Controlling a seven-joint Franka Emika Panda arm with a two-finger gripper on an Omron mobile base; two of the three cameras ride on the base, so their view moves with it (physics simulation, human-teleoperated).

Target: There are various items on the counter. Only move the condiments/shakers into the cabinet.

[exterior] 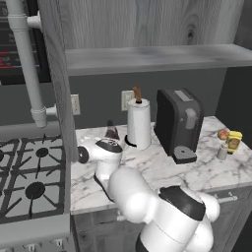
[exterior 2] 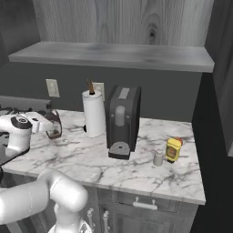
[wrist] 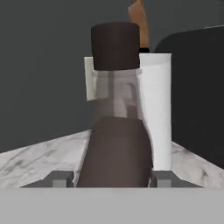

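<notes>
Gripper (wrist: 111,179) fingers pressing both sides of the dark brown bottle (wrist: 114,131), bottle standing upright on the counter (exterior 2: 150,173) just left of the paper-towel roll (exterior 2: 94,113), shaker (exterior 2: 158,158) and yellow squeeze bottle (exterior 2: 173,149) sitting well right of that roll, beyond the coffee machine (exterior 2: 121,120).

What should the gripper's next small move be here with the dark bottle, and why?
Probably lift straight up. In the hand view the brown bottle stands on the counter between the gripper fingertips, which sit against its sides. The cabinet shelf is well above, and the paper-towel roll stands close behind.
</notes>
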